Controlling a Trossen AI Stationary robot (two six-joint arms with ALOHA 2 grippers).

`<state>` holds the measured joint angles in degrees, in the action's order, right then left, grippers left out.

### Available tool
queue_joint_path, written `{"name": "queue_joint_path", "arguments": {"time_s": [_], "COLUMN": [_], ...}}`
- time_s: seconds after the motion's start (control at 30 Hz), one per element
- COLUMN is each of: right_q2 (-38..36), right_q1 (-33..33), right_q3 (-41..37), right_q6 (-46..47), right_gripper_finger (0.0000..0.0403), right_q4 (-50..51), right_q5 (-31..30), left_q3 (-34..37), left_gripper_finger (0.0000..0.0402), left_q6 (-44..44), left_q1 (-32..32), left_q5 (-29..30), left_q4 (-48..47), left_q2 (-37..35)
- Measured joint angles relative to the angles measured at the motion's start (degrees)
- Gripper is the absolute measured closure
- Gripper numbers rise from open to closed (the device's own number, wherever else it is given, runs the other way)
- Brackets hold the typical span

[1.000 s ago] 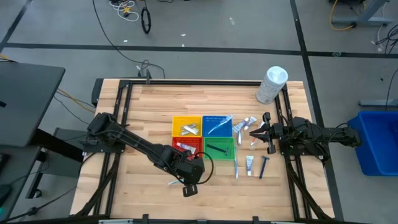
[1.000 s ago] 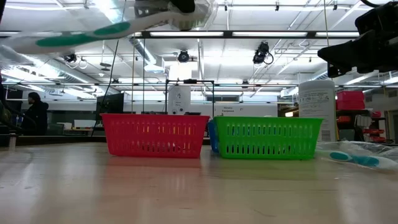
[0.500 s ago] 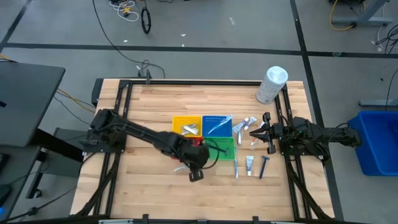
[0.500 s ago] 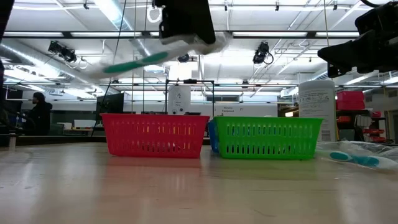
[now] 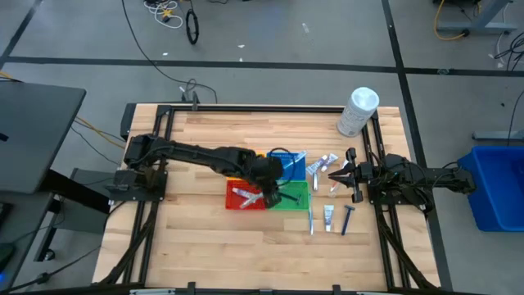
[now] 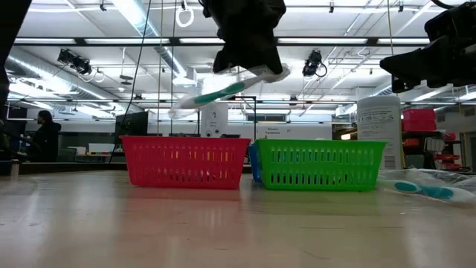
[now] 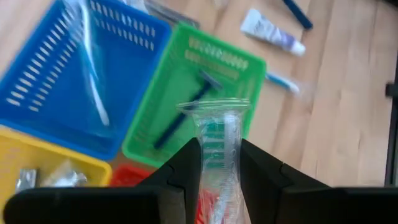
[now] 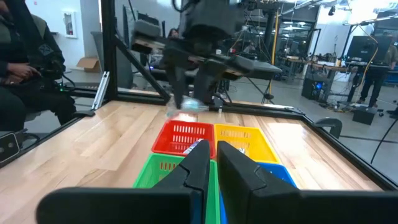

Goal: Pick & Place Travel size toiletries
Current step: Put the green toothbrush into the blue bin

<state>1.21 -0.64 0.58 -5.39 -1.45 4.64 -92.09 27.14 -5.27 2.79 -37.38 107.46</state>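
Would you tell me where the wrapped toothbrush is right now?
The toothbrush is in the left gripper, held in the air above the red basket and green basket, mid-table.

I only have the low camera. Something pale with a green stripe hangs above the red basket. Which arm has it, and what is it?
Observer: The left gripper is shut on a toothbrush in a clear wrapper.
Operator: What's inside the green basket?
Observer: The green basket holds one dark razor.
Operator: Is anything behind those two baskets?
Observer: Yes, a blue basket with another wrapped toothbrush lying in it.
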Motion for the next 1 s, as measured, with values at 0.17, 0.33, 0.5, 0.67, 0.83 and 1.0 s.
{"name": "queue_joint_path", "arguments": {"time_s": [0.17, 0.33, 0.5, 0.67, 0.83, 1.0], "right_q2": [0.0, 0.0, 0.0, 0.0, 0.0, 0.0], "right_q1": [0.0, 0.0, 0.0, 0.0, 0.0, 0.0], "right_q3": [0.0, 0.0, 0.0, 0.0, 0.0, 0.0], "right_q6": [0.0, 0.0, 0.0, 0.0, 0.0, 0.0], "right_gripper_finger": [0.0362, 0.0363, 0.0362, 0.0362, 0.0363, 0.0362], "right_q4": [0.0, 0.0, 0.0, 0.0, 0.0, 0.0], "right_q5": [0.0, 0.0, 0.0, 0.0, 0.0, 0.0], "left_q3": [0.0, 0.0, 0.0, 0.0, 0.0, -0.2], "left_gripper_finger": [0.0301, 0.0301, 0.0301, 0.0301, 0.0301, 0.0301], "left_q6": [0.0, -1.4, -2.4, -4.2, -6.5, -9.0], "left_q1": [2.9, 6.0, 8.3, 9.6, 11.3, 13.2], "left_q5": [-0.1, -2.9, -4.0, -6.0, -9.2, -9.0], "left_q4": [1.7, 2.4, 2.7, 3.5, 3.6, 4.5], "left_q2": [0.0, 0.0, 0.0, 0.0, -1.0, -3.3]}}
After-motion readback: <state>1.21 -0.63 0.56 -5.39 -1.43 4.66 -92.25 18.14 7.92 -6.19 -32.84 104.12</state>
